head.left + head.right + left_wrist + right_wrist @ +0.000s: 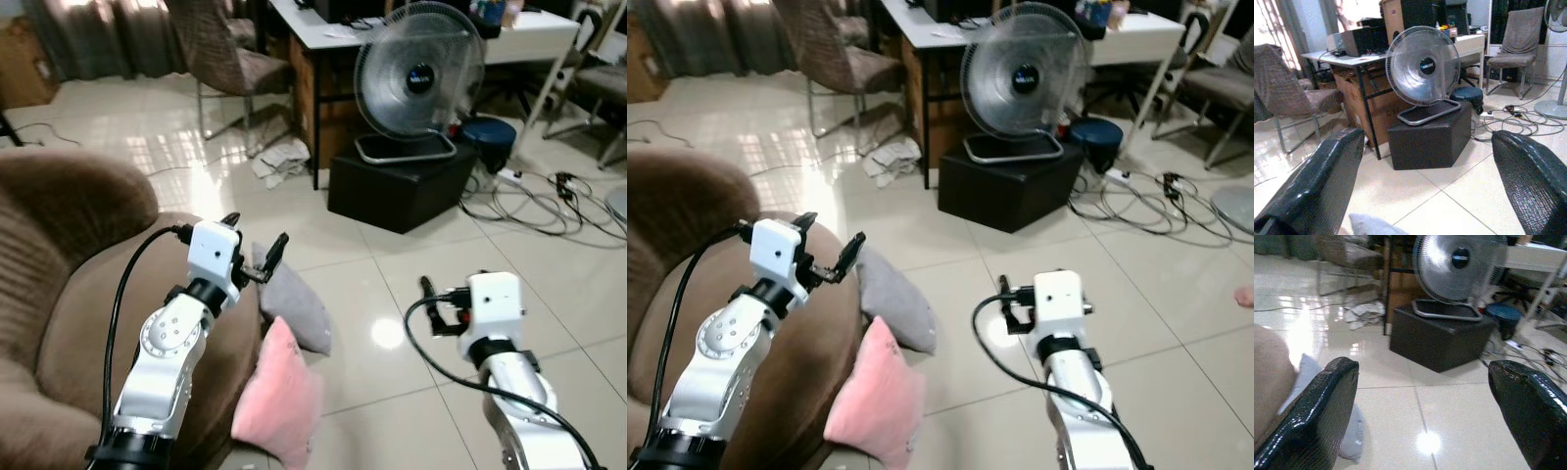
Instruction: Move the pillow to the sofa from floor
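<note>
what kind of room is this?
Probably a living room that doubles as a home office. A brown sofa has a pink pillow and a grey pillow on the tiled floor beside it. Beyond stand a white desk, a fan and chairs.

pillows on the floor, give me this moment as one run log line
left gripper: open, raised above grey pillow | right gripper: open, over bare tile | pink pillow: on floor against sofa | nothing held

Both arms raised fwd, left end effector [257,247] agape, right end effector [1425,396] agape
</note>
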Robot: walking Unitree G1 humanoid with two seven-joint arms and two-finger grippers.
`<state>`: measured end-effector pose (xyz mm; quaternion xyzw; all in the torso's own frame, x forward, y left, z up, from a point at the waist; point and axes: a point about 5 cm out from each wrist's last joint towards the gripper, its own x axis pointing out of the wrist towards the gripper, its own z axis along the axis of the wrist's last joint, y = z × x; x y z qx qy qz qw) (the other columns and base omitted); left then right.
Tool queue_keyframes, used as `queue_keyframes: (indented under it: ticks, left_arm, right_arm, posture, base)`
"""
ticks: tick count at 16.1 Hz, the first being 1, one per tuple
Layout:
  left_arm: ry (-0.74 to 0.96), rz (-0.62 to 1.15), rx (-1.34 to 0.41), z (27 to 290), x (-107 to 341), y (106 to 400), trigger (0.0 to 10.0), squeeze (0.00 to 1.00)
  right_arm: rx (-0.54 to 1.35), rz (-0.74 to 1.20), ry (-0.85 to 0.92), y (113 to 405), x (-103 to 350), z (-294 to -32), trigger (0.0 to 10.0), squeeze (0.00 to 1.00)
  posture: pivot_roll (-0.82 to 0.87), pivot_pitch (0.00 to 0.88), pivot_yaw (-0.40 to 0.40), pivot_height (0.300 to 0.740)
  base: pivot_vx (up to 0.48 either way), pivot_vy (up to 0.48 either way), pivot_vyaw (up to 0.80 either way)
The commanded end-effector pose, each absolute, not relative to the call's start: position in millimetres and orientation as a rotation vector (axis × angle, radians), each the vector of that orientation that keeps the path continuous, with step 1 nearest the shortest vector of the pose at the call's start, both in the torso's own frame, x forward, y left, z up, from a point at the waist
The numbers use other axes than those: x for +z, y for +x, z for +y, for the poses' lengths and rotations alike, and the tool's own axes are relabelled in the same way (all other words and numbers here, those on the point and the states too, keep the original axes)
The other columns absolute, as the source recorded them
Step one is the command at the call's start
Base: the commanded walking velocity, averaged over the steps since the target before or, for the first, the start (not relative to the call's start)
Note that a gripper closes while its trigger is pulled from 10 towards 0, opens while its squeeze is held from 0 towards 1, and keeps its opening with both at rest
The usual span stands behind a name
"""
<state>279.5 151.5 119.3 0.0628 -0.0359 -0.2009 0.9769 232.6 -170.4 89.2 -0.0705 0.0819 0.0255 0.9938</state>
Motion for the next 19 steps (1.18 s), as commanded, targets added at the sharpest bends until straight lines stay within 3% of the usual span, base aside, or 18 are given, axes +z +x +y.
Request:
queue_keyframes:
  ticks: [1, 11, 19]
  left_arm:
    - [0.136, -0.046, -0.406, 154.0, 113.1, 278.6, 10.0, 0.00]
    - [0.166, -0.061, -0.387, 157.7, 114.6, 278.8, 10.0, 0.00]
    - [0.141, -0.055, -0.427, 151.3, 111.8, 286.1, 10.0, 0.00]
  right_arm:
    - [0.051, 0.181, -0.138, 232.7, 86.4, -172.1, 10.0, 0.00]
    - [0.066, 0.185, -0.139, 234.9, 83.0, -169.6, 10.0, 0.00]
    - [0.049, 0.194, -0.152, 229.7, 79.0, -171.0, 10.0, 0.00]
  posture:
    - [-0.08, 0.009, 0.011, 0.665]
    - [-0.06, 0.013, -0.006, 0.570]
    - [-0.08, 0.000, 0.019, 0.565]
  base:
    - [0.000, 0.000, 0.00]
    - [0.000, 0.000, 0.00]
    - [0.171, 0.000, 0.00]
